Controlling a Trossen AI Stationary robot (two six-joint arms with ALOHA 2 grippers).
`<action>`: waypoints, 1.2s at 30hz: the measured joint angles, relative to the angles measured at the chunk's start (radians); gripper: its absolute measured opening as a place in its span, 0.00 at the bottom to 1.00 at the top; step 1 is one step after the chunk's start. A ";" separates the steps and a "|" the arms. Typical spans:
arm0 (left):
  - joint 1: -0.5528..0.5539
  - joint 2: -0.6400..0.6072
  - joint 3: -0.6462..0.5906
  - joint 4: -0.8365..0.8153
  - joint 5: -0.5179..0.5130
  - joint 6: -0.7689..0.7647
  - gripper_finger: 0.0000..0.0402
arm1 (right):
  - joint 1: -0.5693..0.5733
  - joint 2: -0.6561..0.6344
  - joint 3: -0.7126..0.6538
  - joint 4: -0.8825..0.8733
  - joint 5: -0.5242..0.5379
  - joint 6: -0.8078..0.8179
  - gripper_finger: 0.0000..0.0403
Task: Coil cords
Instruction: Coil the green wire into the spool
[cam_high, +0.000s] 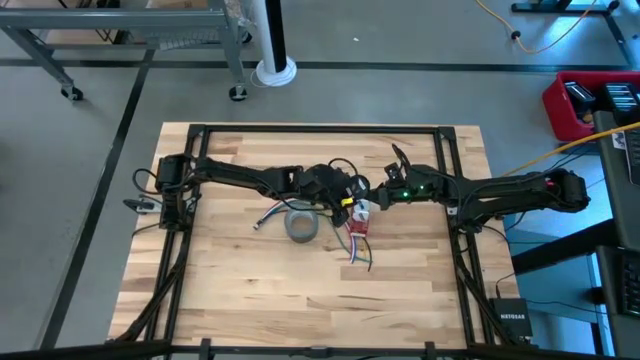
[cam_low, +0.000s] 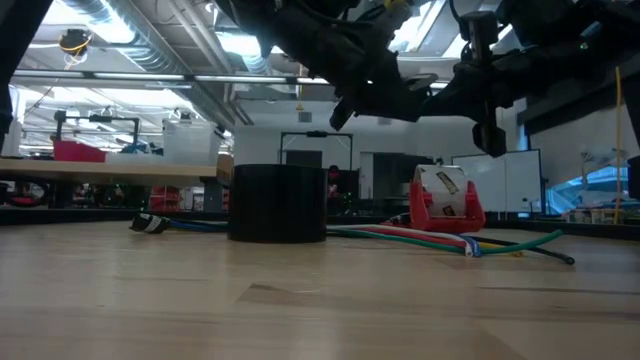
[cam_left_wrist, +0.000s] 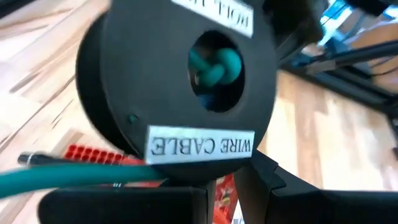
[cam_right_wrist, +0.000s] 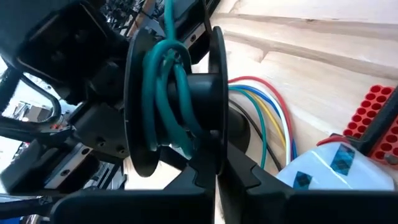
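Observation:
A black spool (cam_right_wrist: 174, 99) labelled "WIRE CABLE" (cam_left_wrist: 202, 146) is held in the air between my two arms over the table's middle (cam_high: 345, 192). Green cord (cam_right_wrist: 165, 93) is wound on its hub, and a knot of it shows in the hub hole (cam_left_wrist: 214, 65). A straight length of the cord (cam_left_wrist: 68, 177) runs off past my left gripper. My right gripper (cam_right_wrist: 214, 186) is shut on the spool. My left gripper (cam_left_wrist: 221, 193) faces one flange of the spool, its fingers close together. My right gripper pinches the rim of one spool flange (cam_right_wrist: 216, 146) between its two fingers, one on each face. The spool is lifted clear of the table, its axle about level. My left gripper's fingers are at the edge of the spool's flange.
A grey tape roll (cam_high: 302, 226) stands on the table below the arms, dark in the low view (cam_low: 278, 203). A red tape dispenser (cam_high: 358, 218) and a bundle of coloured wires (cam_low: 450, 240) lie to its right. A loose cord end (cam_high: 262, 222) lies to its left.

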 joint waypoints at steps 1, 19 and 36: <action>-0.007 0.000 0.000 -0.015 -0.017 -0.002 0.11 | 0.000 0.000 0.000 0.000 0.000 0.000 0.01; -0.009 -0.027 0.001 -0.194 -0.246 0.028 0.11 | 0.000 0.001 0.000 -0.005 -0.026 0.000 0.01; -0.014 -0.138 0.002 -0.351 -0.355 0.052 0.11 | 0.000 0.002 0.000 -0.036 -0.027 0.000 0.01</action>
